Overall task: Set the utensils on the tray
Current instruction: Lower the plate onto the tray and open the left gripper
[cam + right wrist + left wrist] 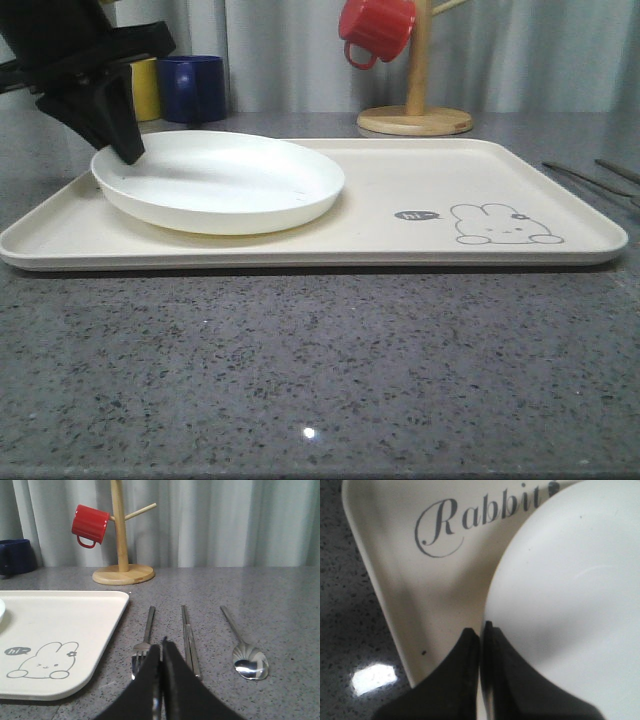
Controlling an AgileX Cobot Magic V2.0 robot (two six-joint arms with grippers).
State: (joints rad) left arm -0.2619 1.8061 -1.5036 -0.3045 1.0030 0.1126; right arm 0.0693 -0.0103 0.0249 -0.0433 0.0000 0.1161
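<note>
The white plate (225,180) lies on the left half of the cream tray (400,205). My left gripper (130,152) comes down at the plate's far left rim. The left wrist view has its fingers (481,627) shut on the edge of the plate (570,590), over the tray's "Rabbit" corner (410,600). The fork (145,632), chopsticks (189,640) and spoon (246,652) lie side by side on the grey table, right of the tray (60,620). My right gripper (161,642) hovers shut above the gap between fork and chopsticks, holding nothing.
A wooden mug tree (415,118) with a red mug (377,30) stands behind the tray. Yellow (147,88) and navy (192,88) mugs sit at the back left. Thin steel handles (590,180) show at the far right. The rabbit drawing (500,225) marks the tray's bare right half.
</note>
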